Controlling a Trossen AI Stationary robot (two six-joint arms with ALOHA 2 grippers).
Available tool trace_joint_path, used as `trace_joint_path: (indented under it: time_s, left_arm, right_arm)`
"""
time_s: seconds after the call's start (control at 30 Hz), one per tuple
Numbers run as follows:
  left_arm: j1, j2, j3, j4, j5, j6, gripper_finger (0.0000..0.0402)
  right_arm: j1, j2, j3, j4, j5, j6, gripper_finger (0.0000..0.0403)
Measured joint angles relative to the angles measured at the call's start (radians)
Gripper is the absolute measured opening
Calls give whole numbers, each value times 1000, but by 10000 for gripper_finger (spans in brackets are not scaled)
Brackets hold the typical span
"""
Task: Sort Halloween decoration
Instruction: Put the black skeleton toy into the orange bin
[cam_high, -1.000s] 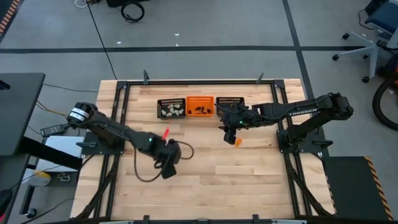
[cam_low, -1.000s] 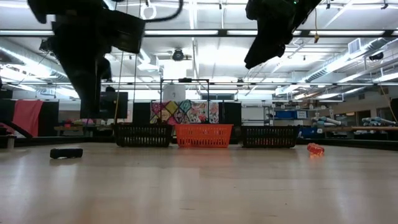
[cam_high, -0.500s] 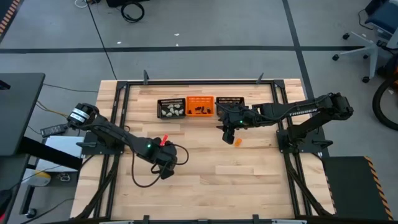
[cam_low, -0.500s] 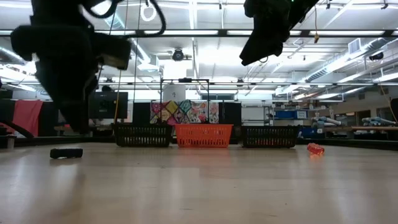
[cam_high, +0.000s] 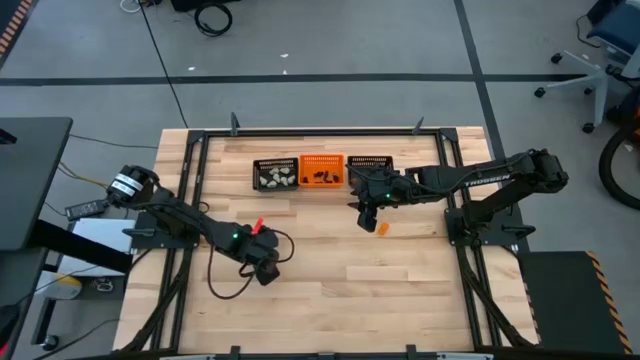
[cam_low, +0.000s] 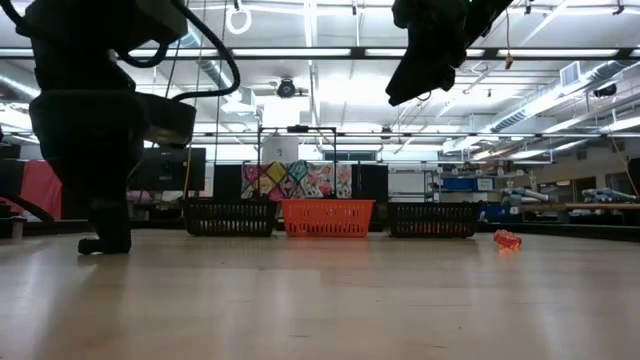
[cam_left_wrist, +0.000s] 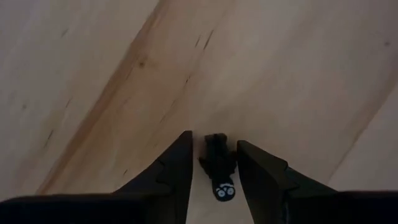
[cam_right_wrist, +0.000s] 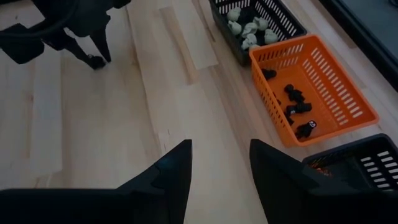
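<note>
My left gripper (cam_high: 265, 272) is down at the table in its near-left part, open. Its two fingers stand on either side of a small black trinket (cam_left_wrist: 217, 167) with a white face mark, which lies flat on the wood. In the low view the left gripper (cam_low: 105, 238) reaches down to the tabletop and hides the trinket. My right gripper (cam_high: 366, 222) hangs open above the table in front of the baskets, touching nothing. An orange trinket (cam_high: 381, 228) lies on the wood just beside and below it, also seen as the orange trinket (cam_low: 508, 240).
Three mesh baskets stand in a row at the far edge: a black basket (cam_high: 275, 175) holding pale trinkets, an orange basket (cam_right_wrist: 348, 87) holding black trinkets, and a black basket (cam_high: 369, 163) at the right. A cable loops above the table by my left arm.
My left gripper has come down from well above the table to the tabletop, shifting toward the table's left edge, and now straddles the black trinket. The trinket has stayed where it was. My right arm has kept still.
</note>
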Motion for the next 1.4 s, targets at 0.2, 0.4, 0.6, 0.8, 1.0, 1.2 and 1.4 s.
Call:
trace_joint_path:
  time_s: [0.2, 0.4, 0.6, 0.8, 1.0, 1.2, 1.4]
  left_arm:
    - [-5, 0, -13, 8, -1, 43, 119]
    - [-4, 1, -8, 16, 6, 62, 42]
    - [14, 3, 17, -1, 25, 65, 9]
    - [68, -12, 67, 44, 43, 137, 2]
    - [144, -19, 116, 76, 31, 261, 0]
    - [272, -19, 137, 201, 26, 406, 0]
    - [434, -19, 137, 407, -6, 548, 0]
  right_arm:
    - [0, 0, 0, 0, 0, 0, 165]
    - [0, 0, 0, -1, 1, -1, 165]
    - [0, 0, 0, 0, 5, -1, 165]
    - [0, 0, 0, 0, -9, -1, 165]
    - [0, 0, 0, -15, -18, -4, 165]
    - [0, 0, 0, -44, -27, -15, 165]
    - [-14, 0, 0, -173, 3, -7, 165]
